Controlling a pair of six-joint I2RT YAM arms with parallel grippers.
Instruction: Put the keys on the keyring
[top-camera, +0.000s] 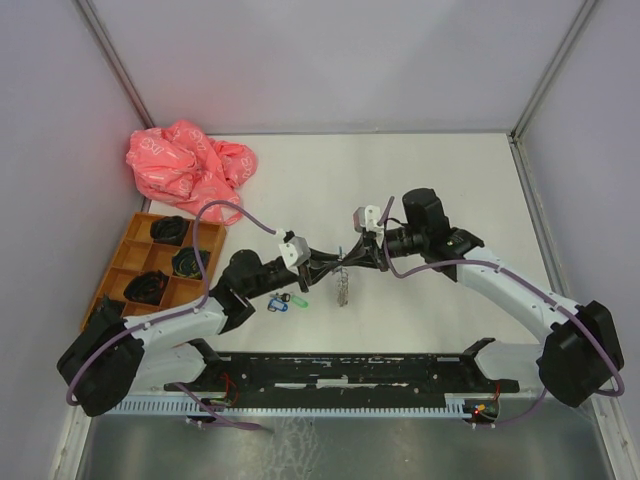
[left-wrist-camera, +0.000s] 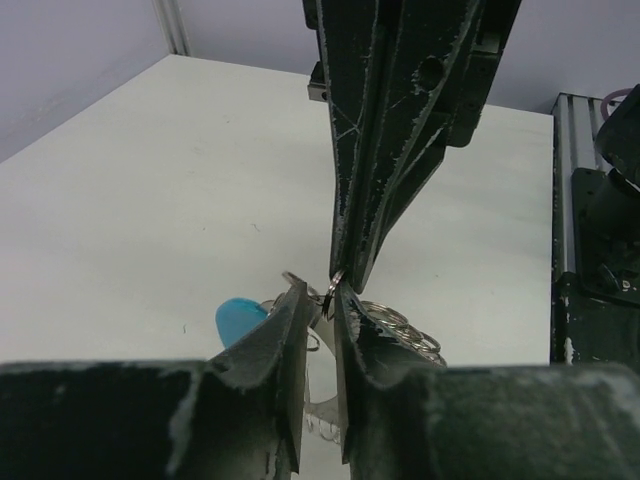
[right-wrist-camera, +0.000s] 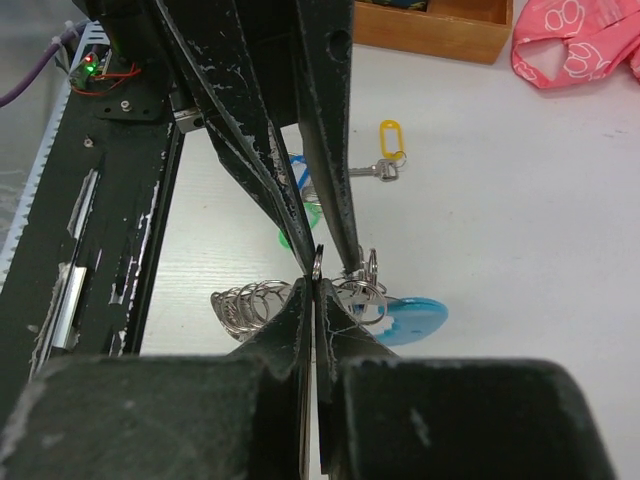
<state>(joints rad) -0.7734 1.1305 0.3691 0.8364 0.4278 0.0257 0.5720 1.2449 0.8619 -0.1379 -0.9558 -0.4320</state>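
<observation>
The keyring is a bunch of silver split rings (right-wrist-camera: 250, 300) with a light-blue round fob (right-wrist-camera: 412, 318), hanging over the table between the two arms (top-camera: 343, 288). My right gripper (right-wrist-camera: 317, 282) is shut on one small ring (right-wrist-camera: 317, 263) at its tips. My left gripper (left-wrist-camera: 322, 292) meets it tip to tip, jaws a narrow gap apart with that ring (left-wrist-camera: 331, 291) between them. The fob (left-wrist-camera: 240, 318) shows behind the left fingers. On the table lie a yellow-tagged key (right-wrist-camera: 389, 142), a blue-tagged key (top-camera: 279, 304) and a green tag (top-camera: 299, 298).
A crumpled pink bag (top-camera: 188, 165) lies at the back left. A wooden compartment tray (top-camera: 128, 262) with dark items sits by the left wall. The black base rail (top-camera: 350, 370) runs along the near edge.
</observation>
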